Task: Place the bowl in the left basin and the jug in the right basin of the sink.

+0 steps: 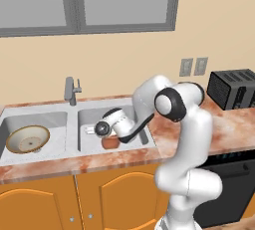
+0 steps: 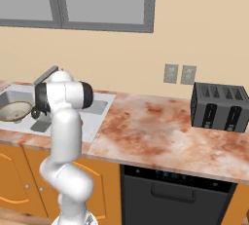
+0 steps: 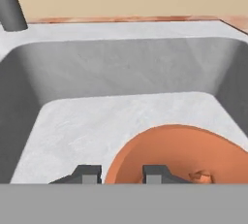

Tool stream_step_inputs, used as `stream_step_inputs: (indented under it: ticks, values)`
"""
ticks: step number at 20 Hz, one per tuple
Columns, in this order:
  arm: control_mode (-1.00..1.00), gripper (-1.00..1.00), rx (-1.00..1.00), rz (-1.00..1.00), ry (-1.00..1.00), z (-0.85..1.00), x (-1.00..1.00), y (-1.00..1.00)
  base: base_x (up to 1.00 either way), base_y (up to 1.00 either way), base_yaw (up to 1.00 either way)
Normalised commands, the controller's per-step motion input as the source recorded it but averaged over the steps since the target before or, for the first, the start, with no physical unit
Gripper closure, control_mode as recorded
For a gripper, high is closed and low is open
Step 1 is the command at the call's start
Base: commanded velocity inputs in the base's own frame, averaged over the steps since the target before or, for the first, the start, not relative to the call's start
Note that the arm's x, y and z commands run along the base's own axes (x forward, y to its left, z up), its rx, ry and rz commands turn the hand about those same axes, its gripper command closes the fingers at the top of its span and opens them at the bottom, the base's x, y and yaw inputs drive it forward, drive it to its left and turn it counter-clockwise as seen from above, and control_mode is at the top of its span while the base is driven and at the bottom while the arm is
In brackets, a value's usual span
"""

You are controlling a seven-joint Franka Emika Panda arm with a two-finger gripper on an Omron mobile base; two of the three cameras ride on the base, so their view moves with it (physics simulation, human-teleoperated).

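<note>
Down inside the right basin (image 1: 94, 124) my end effector (image 3: 121, 173) has 2 fingers astride the jug's (image 1: 110, 142) near rim, 1 outside, 1 inside; whether they pinch it I cannot tell. The jug sits low over the floor. The left base view shows the bowl (image 1: 27, 139) in the left basin (image 1: 52, 119).

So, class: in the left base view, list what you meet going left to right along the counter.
bowl in the left basin → faucet → gripper → jug in the right basin → wall outlets → toaster
</note>
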Motion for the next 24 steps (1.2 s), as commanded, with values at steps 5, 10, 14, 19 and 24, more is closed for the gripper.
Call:
stream_step_inputs:
  ticks: [5, 10, 14, 19, 24]
  values:
    - [-1.0, 1.0, -0.08, 0.0, 0.0, -0.45, 0.03, 0.11, 0.0, 0.0, 0.0]
    - [-1.0, 1.0, -0.07, 0.0, 0.0, -0.28, 0.01, 0.1, 0.0, 0.0, 0.0]
    - [-1.0, -1.0, -0.06, 0.0, -0.01, -0.18, -0.01, 0.1, 0.0, 0.0, 0.0]
    - [-1.0, -1.0, -0.03, -0.02, -0.08, 0.01, -0.22, -0.07, 0.0, 0.0, 0.0]
    - [-1.0, -1.0, 0.0, -0.01, -0.15, 0.53, -0.26, -0.22, 0.0, 0.0, 0.0]
